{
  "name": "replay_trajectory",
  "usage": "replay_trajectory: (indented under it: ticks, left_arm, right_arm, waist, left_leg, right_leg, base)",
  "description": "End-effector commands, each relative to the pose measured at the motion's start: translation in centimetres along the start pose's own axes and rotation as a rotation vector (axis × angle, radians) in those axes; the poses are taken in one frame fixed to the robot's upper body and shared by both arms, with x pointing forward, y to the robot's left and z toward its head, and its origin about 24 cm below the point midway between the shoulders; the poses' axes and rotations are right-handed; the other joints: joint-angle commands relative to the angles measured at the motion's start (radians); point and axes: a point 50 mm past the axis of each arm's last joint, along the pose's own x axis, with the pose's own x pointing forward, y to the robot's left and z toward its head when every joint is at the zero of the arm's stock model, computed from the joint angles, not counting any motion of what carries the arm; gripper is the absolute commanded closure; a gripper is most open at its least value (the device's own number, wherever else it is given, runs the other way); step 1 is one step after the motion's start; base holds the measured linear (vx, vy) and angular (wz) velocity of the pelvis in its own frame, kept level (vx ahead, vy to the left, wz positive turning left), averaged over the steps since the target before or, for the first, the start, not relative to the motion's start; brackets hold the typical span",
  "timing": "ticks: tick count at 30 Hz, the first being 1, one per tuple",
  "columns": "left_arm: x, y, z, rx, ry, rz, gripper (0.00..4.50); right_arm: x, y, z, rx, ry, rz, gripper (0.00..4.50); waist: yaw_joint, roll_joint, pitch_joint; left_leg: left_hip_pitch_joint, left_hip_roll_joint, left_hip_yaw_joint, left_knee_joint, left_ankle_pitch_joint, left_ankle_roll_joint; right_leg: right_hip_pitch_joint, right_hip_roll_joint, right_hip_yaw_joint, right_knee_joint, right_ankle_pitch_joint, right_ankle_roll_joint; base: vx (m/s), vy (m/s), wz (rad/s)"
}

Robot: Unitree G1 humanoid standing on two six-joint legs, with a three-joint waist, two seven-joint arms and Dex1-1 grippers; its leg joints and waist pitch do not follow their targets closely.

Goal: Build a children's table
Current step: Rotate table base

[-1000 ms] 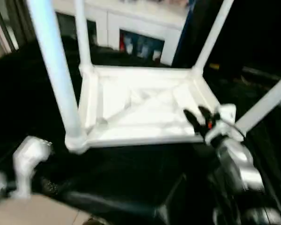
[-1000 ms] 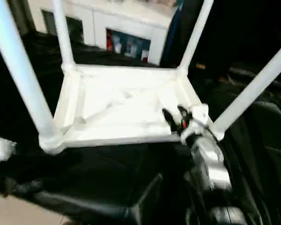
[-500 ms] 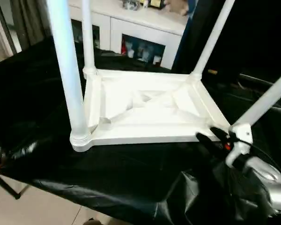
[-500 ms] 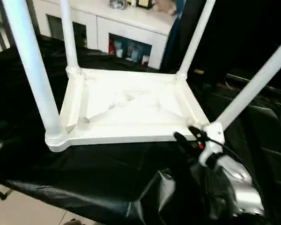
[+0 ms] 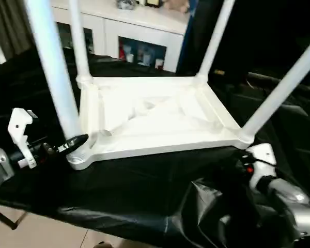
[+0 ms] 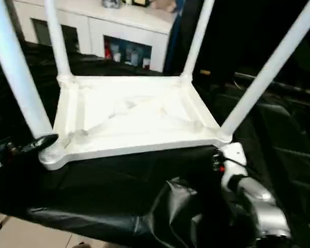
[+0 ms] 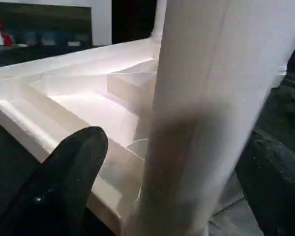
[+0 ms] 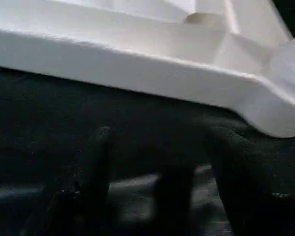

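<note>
1. Half a second before, the left gripper [image 5: 51, 147] was not in the head views; now it had come up beside the near-left leg [image 5: 51, 77], while the right gripper [image 5: 243, 166] had come down at the table's near-right corner.
2. The children's table [image 5: 155, 116] lay upside down on the black cloth [image 5: 134, 191], all four legs standing up in their corners.
3. The left jaws were wide open, one finger [image 7: 64, 182] just beside the leg's bottom. The right jaws were partly open and held nothing.
4. If the left gripper pushed sideways, the leg could tip or pop out, or the whole table could slide on the slippery cloth.
</note>
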Motion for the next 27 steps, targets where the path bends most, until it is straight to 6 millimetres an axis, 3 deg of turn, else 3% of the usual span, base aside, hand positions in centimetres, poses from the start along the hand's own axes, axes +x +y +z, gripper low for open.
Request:
replay_trajectory:
  ticks: [1, 4, 6, 9, 11, 13, 15, 16, 18, 19, 27]
  left_arm:
    - [1.2, -1.0, 0.7, -0.002, -0.043, -0.069, 0.07]
    - [1.9, -2.2, 1.2, -0.03, -0.074, -0.151, 0.07]
    - [2.6, -3.7, 1.8, -0.066, -0.092, -0.265, 0.07]
    - [3.3, -6.0, 2.5, -0.104, -0.106, -0.432, 0.07]
    - [3.6, -7.9, 3.1, -0.134, -0.102, -0.564, 0.07]
    - [3.7, -8.7, 3.3, -0.146, -0.099, -0.617, 0.07]
    - [4.2, -10.7, 3.5, -0.157, -0.071, -0.748, 0.07]
    - [4.4, -11.1, 3.5, -0.156, -0.067, -0.77, 0.07]
    - [4.6, -11.8, 3.6, -0.16, -0.071, -0.803, 0.07]
    - [4.9, -12.6, 3.9, -0.166, -0.078, -0.84, 0.07]
    - [8.1, -15.9, 4.4, -0.155, -0.133, -0.944, 0.07]
  right_arm:
    - [0.6, 0.4, 0.5, -0.018, -0.002, 0.013, 1.43]
    - [1.2, 0.8, 0.5, -0.025, 0.01, 0.021, 1.43]
    - [2.1, 1.1, 0.4, -0.031, 0.031, 0.02, 1.43]
    - [3.6, 1.5, 0.3, -0.06, 0.053, 0.004, 1.43]
    - [4.7, 1.9, 0.8, -0.06, 0.05, 0.0, 1.43]
    - [5.1, 2.2, 1.1, -0.06, 0.048, 0.006, 1.43]
    - [6.2, 2.9, 1.7, -0.075, 0.05, 0.034, 1.43]
    - [6.4, 3.1, 1.9, -0.081, 0.051, 0.044, 1.43]
    - [6.7, 3.4, 2.1, -0.091, 0.049, 0.054, 1.43]
    - [7.1, 3.7, 2.4, -0.098, 0.042, 0.064, 1.43]
    - [9.1, 6.3, 4.6, -0.152, -0.013, 0.165, 1.43]
  waist:
    - [0.0, 0.027, -0.045]
    - [-0.002, 0.026, -0.047]
    - [-0.004, 0.029, -0.05]
    - [-0.004, 0.024, -0.049]
    - [-0.001, 0.021, -0.052]
    - [0.001, 0.016, -0.052]
    - [-0.002, 0.012, -0.051]
    - [-0.006, 0.005, -0.052]
    - [-0.012, 0.006, -0.052]
    - [-0.018, -0.001, -0.053]
    - [-0.037, -0.005, -0.053]
  left_leg:
    - [0.024, 0.018, -0.017, -0.094, -0.574, -0.06]
    - [0.021, 0.019, -0.012, -0.094, -0.555, -0.06]
    - [0.018, 0.018, -0.011, -0.093, -0.529, -0.063]
    - [0.021, 0.016, -0.002, -0.09, -0.5, -0.06]
    - [0.016, 0.016, -0.001, -0.089, -0.471, -0.06]
    - [0.015, 0.014, 0.005, -0.086, -0.443, -0.057]
    - [0.009, 0.012, 0.004, -0.086, -0.434, -0.058]
    - [0.006, 0.012, 0.003, -0.085, -0.428, -0.06]
    - [0.003, 0.012, 0.002, -0.084, -0.415, -0.065]
    - [0.0, 0.012, 0.003, -0.083, -0.409, -0.066]
    - [0.0, 0.012, -0.002, -0.08, -0.43, -0.072]
  right_leg:
    - [0.004, -0.055, 0.024, -0.096, -0.492, -0.134]
    - [0.005, -0.052, 0.028, -0.086, -0.438, -0.162]
    - [0.009, -0.053, 0.03, -0.078, -0.414, -0.171]
    - [0.003, -0.048, 0.032, -0.078, -0.386, -0.184]
    - [0.007, -0.049, 0.034, -0.068, -0.364, -0.189]
    - [0.007, -0.042, 0.037, -0.063, -0.337, -0.181]
    - [0.011, -0.042, 0.038, -0.062, -0.364, -0.168]
    - [0.011, -0.044, 0.038, -0.062, -0.387, -0.156]
    - [0.014, -0.045, 0.038, -0.064, -0.406, -0.141]
    - [0.015, -0.044, 0.036, -0.064, -0.415, -0.134]
    - [0.011, -0.043, 0.031, -0.073, -0.485, -0.106]
  base:
    - [0.0, 0.0, 0.0]
    - [0.0, 0.0, 0.0]
    - [0.0, 0.0, 0.0]
    - [0.0, 0.0, 0.0]
    - [0.0, 0.0, 0.0]
    - [0.0, 0.0, 0.0]
    - [0.0, 0.0, 0.0]
    - [0.0, 0.0, 0.0]
    - [0.0, 0.0, 0.0]
    - [0.0, 0.0, 0.0]
    - [0.0, 0.0, 0.0]
